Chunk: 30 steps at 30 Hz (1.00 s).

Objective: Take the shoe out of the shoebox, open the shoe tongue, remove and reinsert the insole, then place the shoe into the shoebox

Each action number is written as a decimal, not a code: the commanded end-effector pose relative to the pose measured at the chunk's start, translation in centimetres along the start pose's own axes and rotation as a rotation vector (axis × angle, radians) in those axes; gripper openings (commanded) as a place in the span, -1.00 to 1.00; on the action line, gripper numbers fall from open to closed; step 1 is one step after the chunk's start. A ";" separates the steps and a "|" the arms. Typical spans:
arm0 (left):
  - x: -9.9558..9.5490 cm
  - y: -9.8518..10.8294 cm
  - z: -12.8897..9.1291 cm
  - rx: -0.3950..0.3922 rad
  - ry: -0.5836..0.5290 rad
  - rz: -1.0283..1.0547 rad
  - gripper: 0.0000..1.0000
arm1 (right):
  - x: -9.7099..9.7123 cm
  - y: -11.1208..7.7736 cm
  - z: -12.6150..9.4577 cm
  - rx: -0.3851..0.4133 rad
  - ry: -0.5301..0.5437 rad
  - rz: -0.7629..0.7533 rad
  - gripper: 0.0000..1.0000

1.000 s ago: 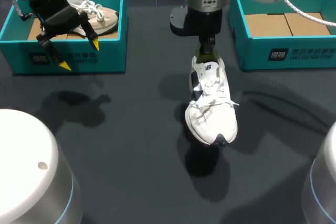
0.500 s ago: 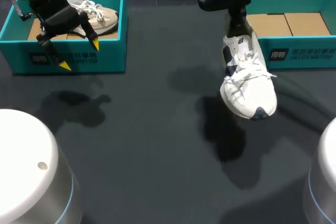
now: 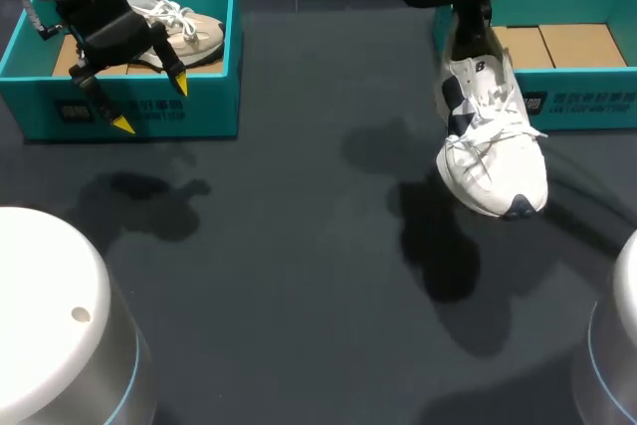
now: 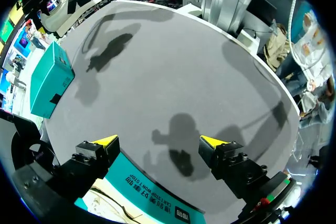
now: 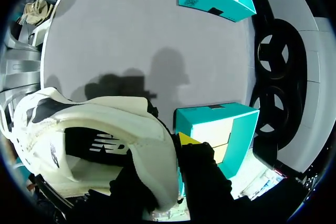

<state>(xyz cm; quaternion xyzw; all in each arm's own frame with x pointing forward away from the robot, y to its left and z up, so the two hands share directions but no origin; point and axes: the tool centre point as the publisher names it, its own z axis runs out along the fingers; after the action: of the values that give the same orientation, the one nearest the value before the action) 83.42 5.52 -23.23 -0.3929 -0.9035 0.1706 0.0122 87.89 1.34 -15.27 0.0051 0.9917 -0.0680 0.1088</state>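
A white shoe point(image 3: 493, 146) with dark trim hangs toe-down above the table, just in front of the right teal shoebox point(image 3: 577, 102). My right gripper point(image 3: 473, 42) is shut on the shoe's heel collar. In the right wrist view one yellow fingertip point(image 5: 186, 139) shows outside the heel point(image 5: 152, 145), and the other finger is hidden inside the shoe. That shoebox point(image 5: 215, 127) lies right beside the gripper point(image 5: 170, 148). My left gripper point(image 3: 149, 104) hangs open and empty over the front wall of the left teal box point(image 3: 149, 116). Its fingers point(image 4: 105, 141) stand wide apart above that wall point(image 4: 147, 203).
A beige shoe point(image 3: 184, 32) lies in the left teal box. The right shoebox shows brown cardboard point(image 3: 542, 45) inside. Dark table point(image 3: 279, 246) stretches between the two boxes. Two white arm bases point(image 3: 50, 325) sit at the near corners.
My right arm has carried the white shoe up and to the right, from the table's middle to the right shoebox's front. The left arm has not moved.
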 end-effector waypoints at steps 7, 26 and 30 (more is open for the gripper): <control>0.1 0.0 0.0 -0.002 0.000 0.000 1.00 | -5.5 -4.3 -1.6 0.070 -0.003 0.041 -1.00; 0.1 0.0 0.0 -0.002 0.000 0.000 1.00 | -12.5 -8.9 -2.2 0.124 -0.037 0.053 -1.00; 0.1 0.0 0.0 -0.002 0.000 0.000 1.00 | -12.5 -8.9 -2.2 0.124 -0.037 0.053 -1.00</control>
<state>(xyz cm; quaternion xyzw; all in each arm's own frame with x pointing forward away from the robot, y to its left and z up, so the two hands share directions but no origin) 83.42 5.52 -23.23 -0.3929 -0.9035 0.1706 0.0122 99.41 -7.11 -9.36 0.0373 0.9830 -0.1258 0.1286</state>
